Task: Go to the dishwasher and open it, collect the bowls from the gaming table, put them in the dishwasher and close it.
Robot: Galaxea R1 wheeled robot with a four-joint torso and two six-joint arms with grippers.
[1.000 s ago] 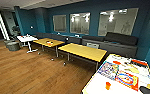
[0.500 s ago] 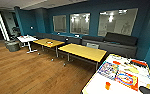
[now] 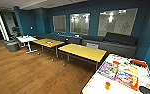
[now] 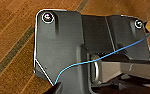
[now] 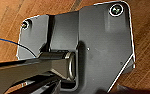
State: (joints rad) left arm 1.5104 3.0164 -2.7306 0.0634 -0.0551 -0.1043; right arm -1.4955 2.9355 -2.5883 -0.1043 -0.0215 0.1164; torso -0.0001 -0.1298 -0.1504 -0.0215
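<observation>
Wooden floor (image 3: 28,72) lies open beside the gaming table (image 3: 98,85); a black bowl (image 3: 146,90) sits at its tabletop's near corner; finger state cannot be told.

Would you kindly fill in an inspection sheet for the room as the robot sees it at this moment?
Surface: gaming table, white top with a yellowish edge, at lower right of the head view.
Job's things: a black bowl at the table's near right corner; dishwasher nothing seen.
Clutter: colourful game sheets and a small orange cup on the gaming table.
Grippers: jaws cannot be made out in either wrist view.
Cables: a thin blue cable crosses the left wrist plate.
Surroundings: wooden floor, two yellow tables, a small white table, dark sofas along a blue wall with windows.
</observation>
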